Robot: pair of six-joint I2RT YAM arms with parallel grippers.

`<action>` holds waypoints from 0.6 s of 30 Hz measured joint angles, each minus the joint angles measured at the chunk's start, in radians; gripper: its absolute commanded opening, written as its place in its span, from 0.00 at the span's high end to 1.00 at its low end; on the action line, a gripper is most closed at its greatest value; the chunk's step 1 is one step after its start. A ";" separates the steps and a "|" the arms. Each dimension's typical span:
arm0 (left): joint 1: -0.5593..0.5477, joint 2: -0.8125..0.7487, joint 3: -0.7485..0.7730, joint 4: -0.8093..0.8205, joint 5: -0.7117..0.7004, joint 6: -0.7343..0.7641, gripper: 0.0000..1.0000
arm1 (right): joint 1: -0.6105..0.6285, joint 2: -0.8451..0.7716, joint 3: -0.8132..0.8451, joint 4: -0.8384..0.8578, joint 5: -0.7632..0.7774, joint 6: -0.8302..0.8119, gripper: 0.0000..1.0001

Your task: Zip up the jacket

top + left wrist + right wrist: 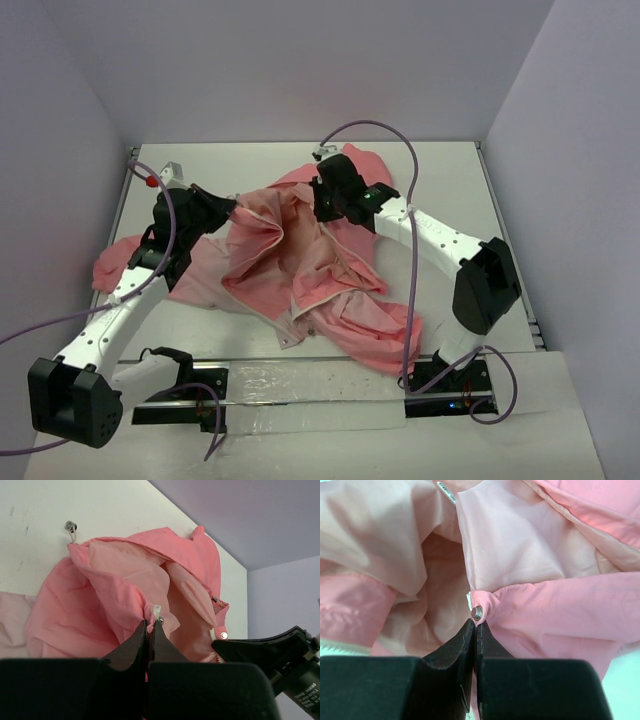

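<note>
1. The salmon-pink soft hooded fabric jacket is lying crumpled and unzipped across the middle of the white counter. Its paler lining is facing up, and part of it is spreading under my left arm.
2. My left hand is clenching on the jacket's front edge. It is pinching the cloth right at a small white zipper end piece, which is poking out above the fingertips.
3. My right hand is also pinching shut on jacket cloth, just under a round metal snap.
4. Handling, my judgement: the fabric is looking thin, light and limp, with a slight sheen. I am expecting it to slide, bunch and sag rather than hold a shape. Nothing about it is looking fragile.
5. Where to hold: I am judging the firmer zipper edges the best grip, close to their ends. Loose cloth would likely be slipping out of the fingers.
6. Risk: I am expecting slack lining to be snagging in the zipper unless both edges are drawn taut.
</note>
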 measured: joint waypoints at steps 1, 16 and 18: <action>0.000 0.000 -0.001 0.000 0.002 0.000 1.00 | 0.000 -0.003 -0.001 -0.001 0.001 0.000 0.91; 0.009 -0.018 -0.001 -0.002 0.001 0.003 1.00 | -0.159 -0.049 -0.159 0.066 -0.097 0.015 0.81; 0.010 -0.020 -0.001 -0.003 0.001 0.005 1.00 | -0.195 -0.050 -0.178 0.088 -0.138 0.019 0.81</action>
